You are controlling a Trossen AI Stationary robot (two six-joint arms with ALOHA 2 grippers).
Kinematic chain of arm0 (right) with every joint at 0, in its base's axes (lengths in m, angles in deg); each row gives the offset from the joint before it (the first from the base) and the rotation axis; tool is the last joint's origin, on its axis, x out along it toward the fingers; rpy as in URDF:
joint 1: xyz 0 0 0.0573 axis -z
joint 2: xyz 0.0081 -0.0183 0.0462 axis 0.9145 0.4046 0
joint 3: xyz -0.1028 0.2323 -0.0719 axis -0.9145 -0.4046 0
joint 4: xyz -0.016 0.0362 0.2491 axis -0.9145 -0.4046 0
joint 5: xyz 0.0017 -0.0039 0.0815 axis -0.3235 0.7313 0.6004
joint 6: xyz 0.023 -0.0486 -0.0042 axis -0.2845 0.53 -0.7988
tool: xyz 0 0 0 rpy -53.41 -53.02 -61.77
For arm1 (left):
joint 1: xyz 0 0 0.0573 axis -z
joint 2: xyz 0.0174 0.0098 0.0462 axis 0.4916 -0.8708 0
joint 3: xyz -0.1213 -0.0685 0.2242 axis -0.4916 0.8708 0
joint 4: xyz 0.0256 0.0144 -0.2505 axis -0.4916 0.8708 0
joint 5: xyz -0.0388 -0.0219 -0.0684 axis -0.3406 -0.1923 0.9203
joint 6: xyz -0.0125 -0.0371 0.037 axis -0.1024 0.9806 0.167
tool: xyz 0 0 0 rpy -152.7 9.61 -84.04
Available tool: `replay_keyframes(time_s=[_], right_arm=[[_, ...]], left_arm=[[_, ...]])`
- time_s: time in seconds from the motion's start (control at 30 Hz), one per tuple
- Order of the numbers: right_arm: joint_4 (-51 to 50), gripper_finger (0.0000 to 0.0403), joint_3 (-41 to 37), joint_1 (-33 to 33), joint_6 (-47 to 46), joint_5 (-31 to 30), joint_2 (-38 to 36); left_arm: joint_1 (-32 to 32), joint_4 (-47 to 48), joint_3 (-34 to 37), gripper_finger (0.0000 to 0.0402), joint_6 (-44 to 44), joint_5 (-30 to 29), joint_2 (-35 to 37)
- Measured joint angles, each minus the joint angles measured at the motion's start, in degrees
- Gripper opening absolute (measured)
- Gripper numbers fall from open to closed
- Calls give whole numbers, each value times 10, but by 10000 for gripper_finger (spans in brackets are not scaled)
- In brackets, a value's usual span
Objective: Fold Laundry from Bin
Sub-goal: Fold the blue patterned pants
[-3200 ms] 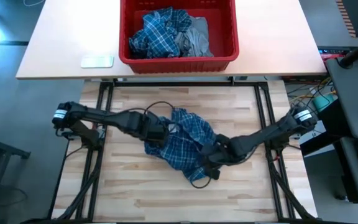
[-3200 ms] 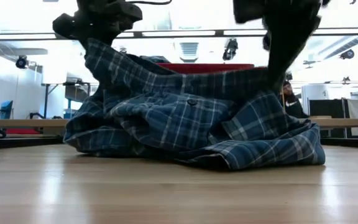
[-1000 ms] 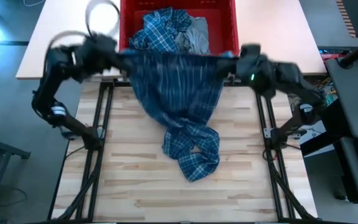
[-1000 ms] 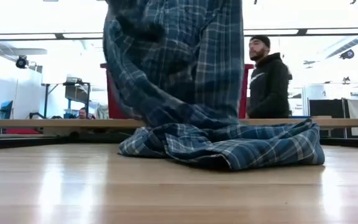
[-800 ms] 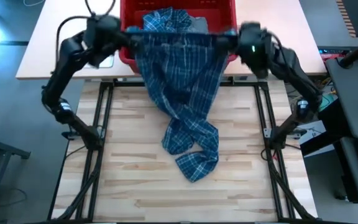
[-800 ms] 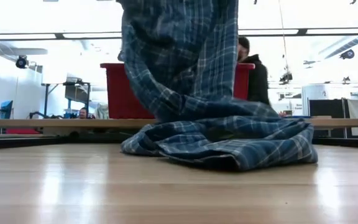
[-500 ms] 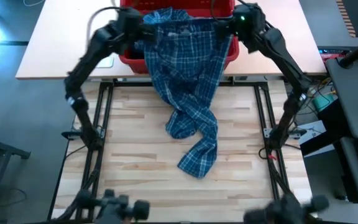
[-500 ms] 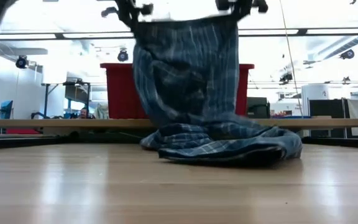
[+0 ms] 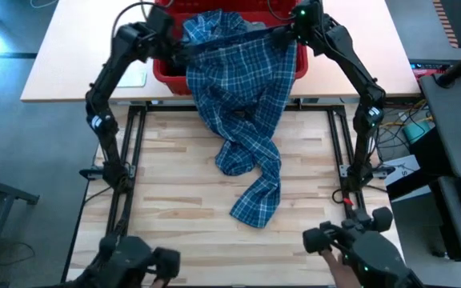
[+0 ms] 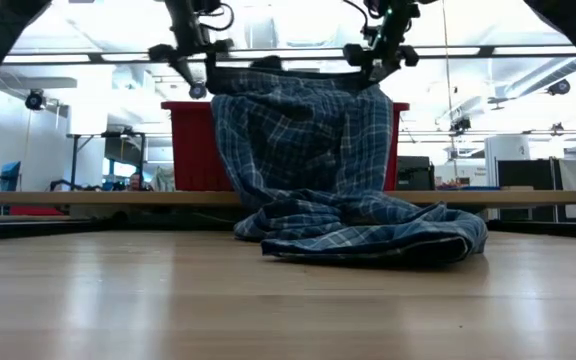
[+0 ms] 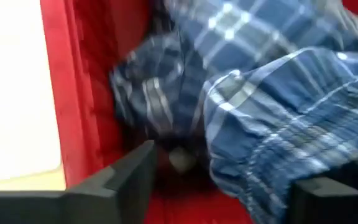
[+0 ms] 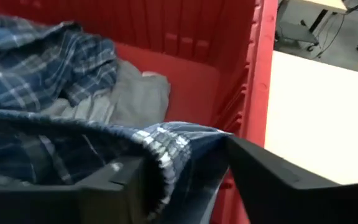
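**Plaid shirt carried back over the bin**

The plaid shirt's [image 9: 242, 120] tail lies crumpled mid-frame on the wooden worktop [image 9: 174, 232], more stretched than before. Its top edge now hangs over the red bin [image 9: 294, 72] at upper centre. Left tool [image 9: 174, 36] and right tool [image 9: 288, 34] have parted, fabric between their fingers.

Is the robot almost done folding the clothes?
Not nearly. Done: one checked shirt is mostly out of the red bin, its lower half heaped on the wooden table. In hand: the left hand and right hand are over the bin, open around the shirt's top edge. Left: nothing is folded, and more clothes wait in the bin.
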Motion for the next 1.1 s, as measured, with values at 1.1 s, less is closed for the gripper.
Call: replay_keyframes(time_s=[1.1], right_arm=[[-100, 327, 0, -13, -31, -33, -4]], left_arm=[[-50, -294, -1, 325, 271, 329, -6]])
